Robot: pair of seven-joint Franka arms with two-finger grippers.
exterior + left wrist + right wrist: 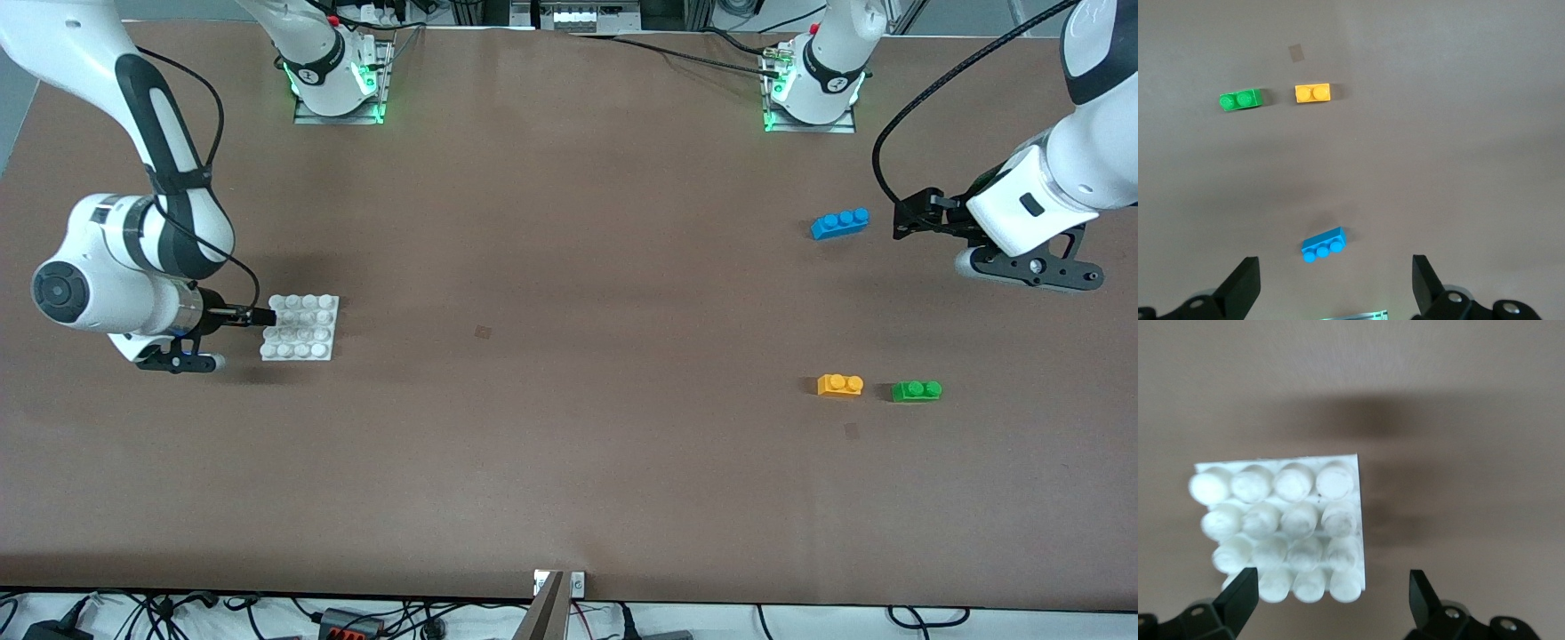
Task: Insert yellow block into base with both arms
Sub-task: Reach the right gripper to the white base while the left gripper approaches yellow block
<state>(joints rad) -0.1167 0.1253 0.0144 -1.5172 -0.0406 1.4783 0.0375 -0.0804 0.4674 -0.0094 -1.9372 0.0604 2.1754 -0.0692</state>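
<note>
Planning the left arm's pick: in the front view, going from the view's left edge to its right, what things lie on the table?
base → blue brick → yellow block → green brick.

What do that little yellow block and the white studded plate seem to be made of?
Both look like moulded plastic. The yellow block has one even, solid colour, crisp edges and two round studs with a slight sheen. The base, below the open right gripper, is matte white with rounded studs in a regular grid; some look faintly translucent, which hints at softer plastic, though that is uncertain.
</note>
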